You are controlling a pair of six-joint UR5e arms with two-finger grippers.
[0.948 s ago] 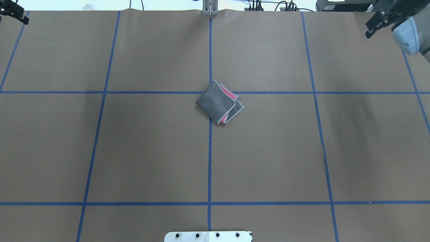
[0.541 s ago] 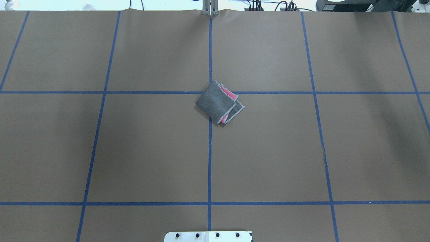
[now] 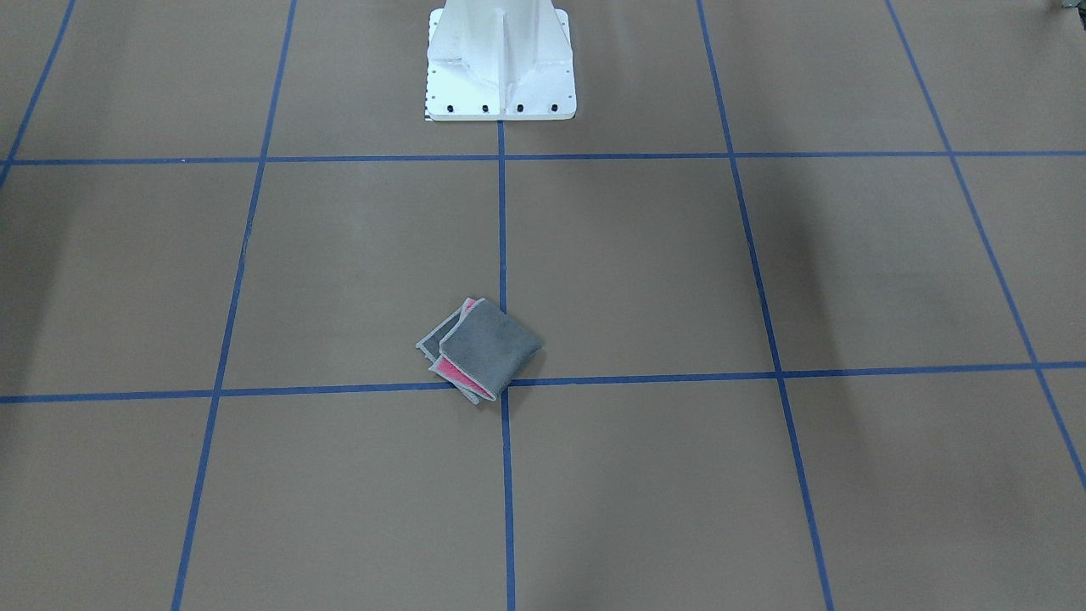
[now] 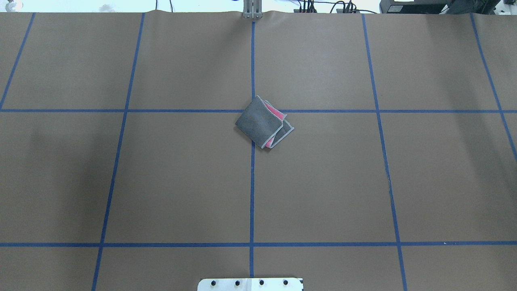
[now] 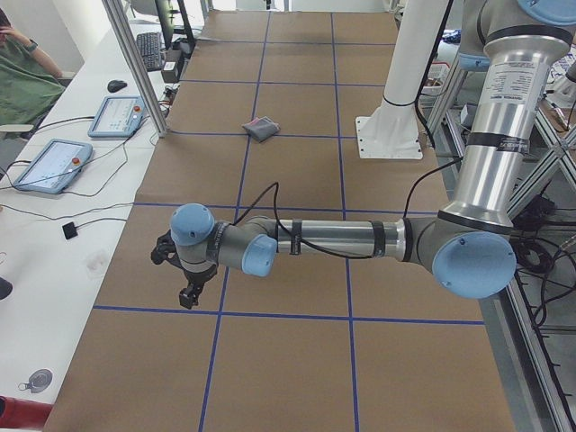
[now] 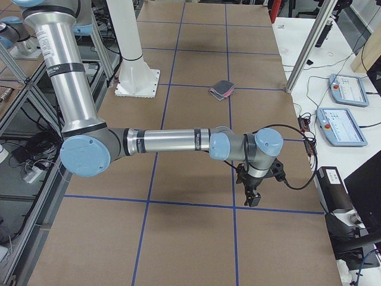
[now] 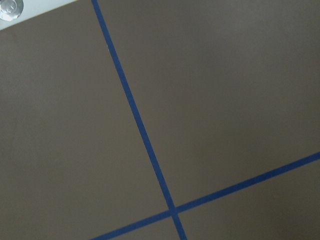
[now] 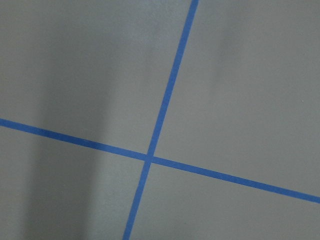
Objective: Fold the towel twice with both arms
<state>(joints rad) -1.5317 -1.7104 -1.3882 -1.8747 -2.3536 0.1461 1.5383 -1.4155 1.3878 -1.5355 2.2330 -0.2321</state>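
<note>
The towel (image 4: 260, 122) lies alone near the middle of the table (image 4: 161, 182), on the crossing of two blue tape lines (image 4: 252, 194) and turned at an angle to them. It is a small, thick bundle with grey on top. Pink shows between the stitched edges, which fan out on the robot's right side.

It looks soft, light and limp to me, so it would sag from any single pinch and the stacked layers would slide apart. If it needs squaring up, I'd take it by the loose corners on the open side, one arm to each corner. The rounded closed fold offers nothing to grip.

Both arms are stretched low over the table ends, well away from the cloth. The left gripper (image 5: 187, 297) and right gripper (image 6: 253, 200) show only in the side views, with their fingers wide open.

A moment ago both grippers were at the far corners of the overhead view. Now they are out of it, and the towel has not moved.
</note>
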